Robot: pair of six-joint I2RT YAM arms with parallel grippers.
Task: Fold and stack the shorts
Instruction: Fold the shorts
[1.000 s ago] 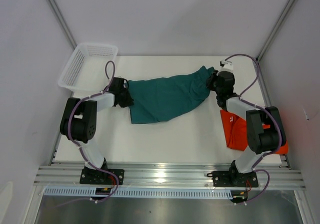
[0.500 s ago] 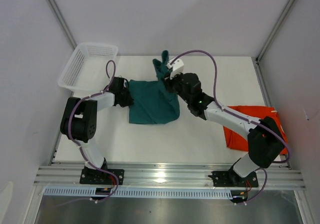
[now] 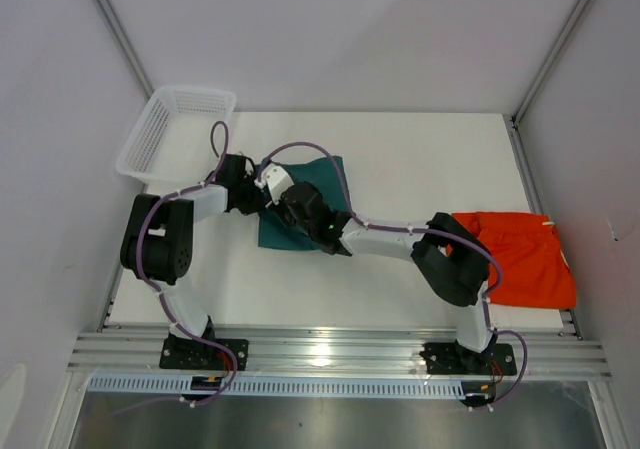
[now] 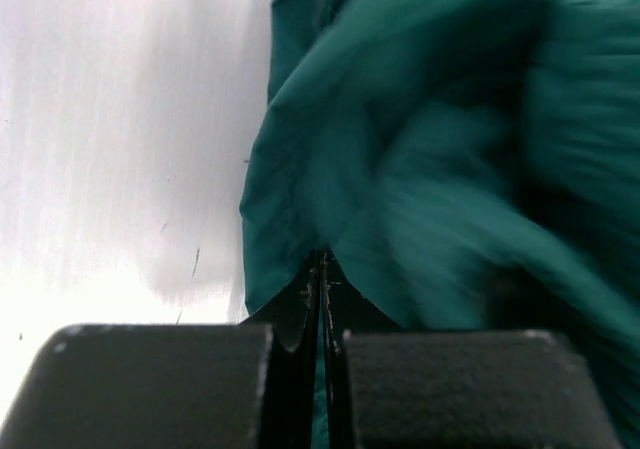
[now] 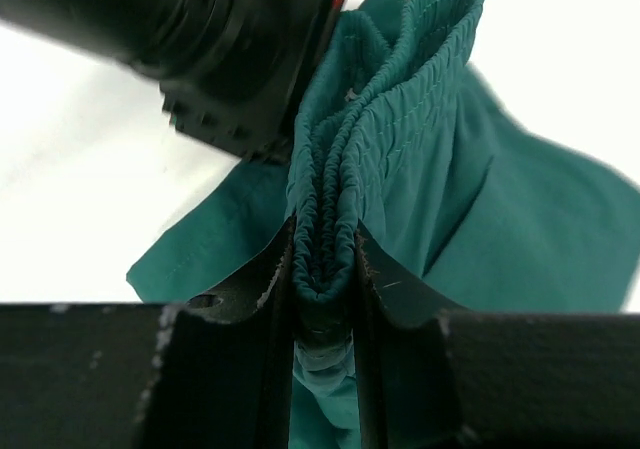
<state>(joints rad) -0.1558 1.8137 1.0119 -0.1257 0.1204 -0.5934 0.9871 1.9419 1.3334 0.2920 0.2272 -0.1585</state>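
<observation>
The dark green shorts (image 3: 322, 172) lie on the left part of the white table (image 3: 430, 159), partly folded over. The left fingers (image 4: 160, 389) are pressed tight together on one edge of the green cloth, low by the table. The right fingers (image 5: 405, 294) pinch the bunched stretchy waistband (image 5: 400, 99). The right arm reaches all the way across, so both pairs of fingers are just beside each other. The orange shorts (image 3: 525, 259) lie flat at the far right, and nothing holds them.

To fold well, the right fingers should lay the waistband down on top of the edge the left fingers hold, so the edges line up. Then they should let go softly, so the cloth does not drag back or wrinkle.
</observation>
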